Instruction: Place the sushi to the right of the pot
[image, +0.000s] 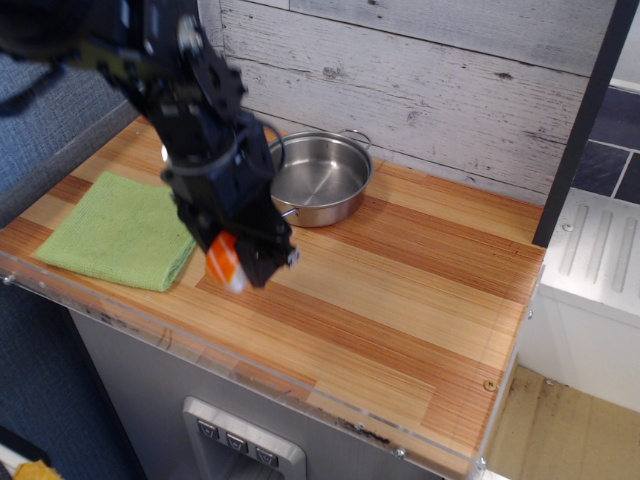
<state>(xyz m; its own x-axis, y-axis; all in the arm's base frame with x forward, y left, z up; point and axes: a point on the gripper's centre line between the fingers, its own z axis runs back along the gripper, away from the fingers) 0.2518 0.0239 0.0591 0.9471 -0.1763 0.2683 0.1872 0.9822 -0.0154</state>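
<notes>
We see the black gripper (238, 262) pointing down from the arm reaching in over the desk's left side, clamped on the small orange-and-white toy sushi (224, 262), lifted above the front edge, near the shiny round steel pot (315, 178).

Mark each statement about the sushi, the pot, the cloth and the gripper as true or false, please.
1. The gripper holds the sushi. True.
2. The sushi lies inside the pot. False: the pot is empty, and the sushi is in the gripper, nearer the front edge.
3. A green cloth lies left of the gripper. True.
4. The sushi is already right of the pot. False: it is still to the pot's front-left.
</notes>
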